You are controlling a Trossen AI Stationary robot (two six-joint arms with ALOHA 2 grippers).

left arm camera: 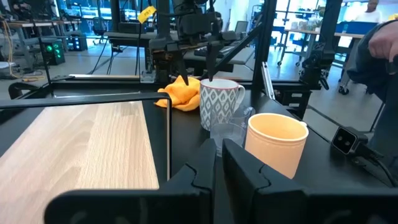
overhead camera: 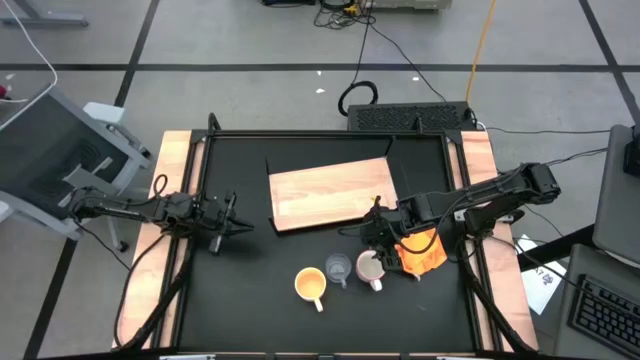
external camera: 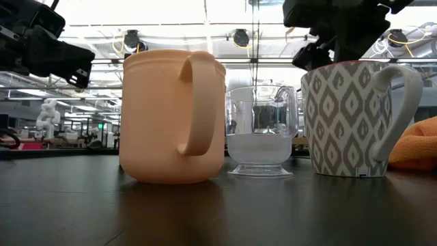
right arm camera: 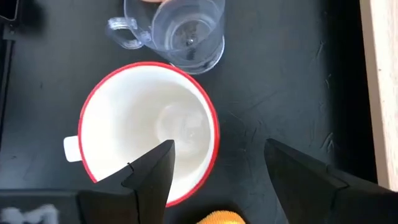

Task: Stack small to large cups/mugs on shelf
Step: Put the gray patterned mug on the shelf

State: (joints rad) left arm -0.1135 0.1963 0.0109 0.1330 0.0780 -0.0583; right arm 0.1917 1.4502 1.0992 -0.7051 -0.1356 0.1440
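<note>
Three cups stand in a row on the black table, near its front edge. The yellow-orange mug (overhead camera: 311,285) (external camera: 171,116) is leftmost, the clear glass cup (overhead camera: 338,267) (right arm camera: 177,28) is in the middle, and the white patterned mug (overhead camera: 370,268) (right arm camera: 143,130) is rightmost. The light-brown wooden board (overhead camera: 333,193) lies flat behind them. My right gripper (overhead camera: 378,238) (right arm camera: 217,152) is open and points down over the white mug. One finger is over the mug's hollow and one is outside its red rim (right arm camera: 211,140). My left gripper (overhead camera: 228,222) (left arm camera: 217,165) is shut and waits at the table's left.
An orange cloth (overhead camera: 422,252) (external camera: 416,143) lies bunched on the table just right of the white mug, under the right arm. Wooden side rails (overhead camera: 170,200) run along the table's left and right edges. A person (left arm camera: 379,50) shows in the room beyond the table.
</note>
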